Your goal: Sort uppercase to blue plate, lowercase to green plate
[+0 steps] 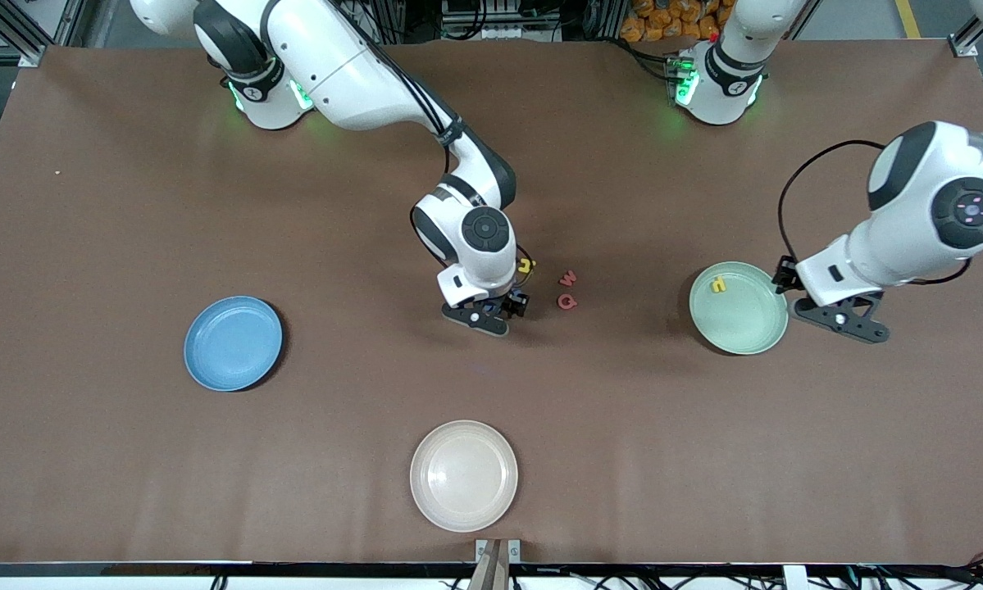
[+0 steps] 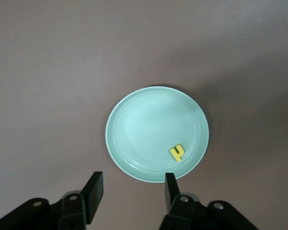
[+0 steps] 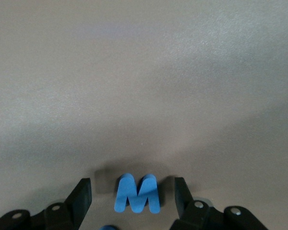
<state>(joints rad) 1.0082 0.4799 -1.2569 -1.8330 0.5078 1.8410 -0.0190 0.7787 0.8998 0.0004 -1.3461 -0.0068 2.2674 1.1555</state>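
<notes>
The right pincer (image 1: 503, 315) is down at the middle of the brown table (image 1: 114, 205), fingers (image 3: 81, 199) spread either side of a blue M (image 3: 138, 194). The letter lies flat between them with a gap on each side, so nothing is gripped. It is thick foam with rounded tops, a bright mid-blue.

Beside that pincer lies a yellow H (image 1: 525, 265), and toward the left arm's end a red m (image 1: 569, 278) and a red Q (image 1: 567, 301), the Q nearer the front camera.

The left pincer (image 2: 132, 189) hangs released and empty just off the rim of the green plate (image 1: 745, 328), pale mint and shallow. On it rests a yellow h (image 1: 718, 284).

The blue plate (image 1: 233, 342) sits toward the right arm's end, and a cream plate (image 1: 464, 475) sits nearest the front camera.
</notes>
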